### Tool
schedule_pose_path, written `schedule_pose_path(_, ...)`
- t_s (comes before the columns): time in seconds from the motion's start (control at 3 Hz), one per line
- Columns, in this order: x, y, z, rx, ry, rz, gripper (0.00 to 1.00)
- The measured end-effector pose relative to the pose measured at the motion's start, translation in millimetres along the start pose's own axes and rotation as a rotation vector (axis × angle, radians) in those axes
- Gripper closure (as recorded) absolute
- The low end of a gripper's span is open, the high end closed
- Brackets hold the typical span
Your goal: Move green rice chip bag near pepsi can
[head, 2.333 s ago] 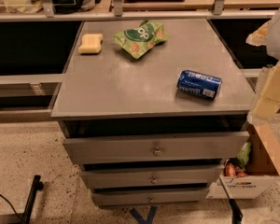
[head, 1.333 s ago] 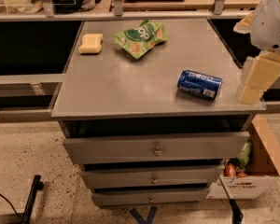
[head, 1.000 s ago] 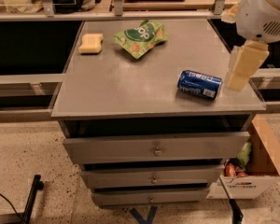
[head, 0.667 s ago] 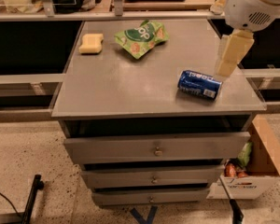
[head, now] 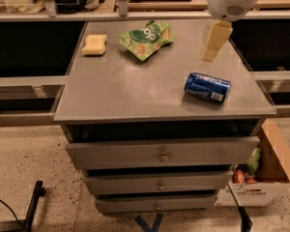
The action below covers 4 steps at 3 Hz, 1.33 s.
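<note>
The green rice chip bag (head: pixel 146 38) lies flat at the back middle of the grey cabinet top (head: pixel 135 91). The blue pepsi can (head: pixel 208 87) lies on its side at the front right of the top. My gripper (head: pixel 213 43), pale yellow under the white arm, hangs in the air above the right part of the top, to the right of the bag and behind the can. It touches neither of them.
A pale yellow sponge block (head: pixel 94 44) sits at the back left of the top. Three drawers (head: pixel 159 156) are below. A cardboard box (head: pixel 261 178) with items stands on the floor to the right. Shelving runs behind the cabinet.
The arm has come in from the right edge of the view and moved left and back over the cabinet top. The bag, the can and the sponge have not moved.
</note>
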<state>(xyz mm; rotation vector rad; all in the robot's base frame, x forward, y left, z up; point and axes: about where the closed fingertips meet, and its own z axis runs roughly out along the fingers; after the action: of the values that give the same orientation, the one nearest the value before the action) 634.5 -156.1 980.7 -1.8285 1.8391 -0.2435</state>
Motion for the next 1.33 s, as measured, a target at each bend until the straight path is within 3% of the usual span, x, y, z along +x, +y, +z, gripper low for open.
schedule_pose_path(0.33, -15, -24, 37, 0.046, -0.029, -0.028, 0.0)
schedule_pose_path(0.67, -15, -24, 37, 0.046, -0.029, -0.028, 0.0)
schedule_pose_path(1.0, -20, -38, 56, 0.058, -0.052, -0.043, 0.0)
schedule_pose_path(1.33, -21, -67, 84, 0.088, -0.083, -0.054, 0.0)
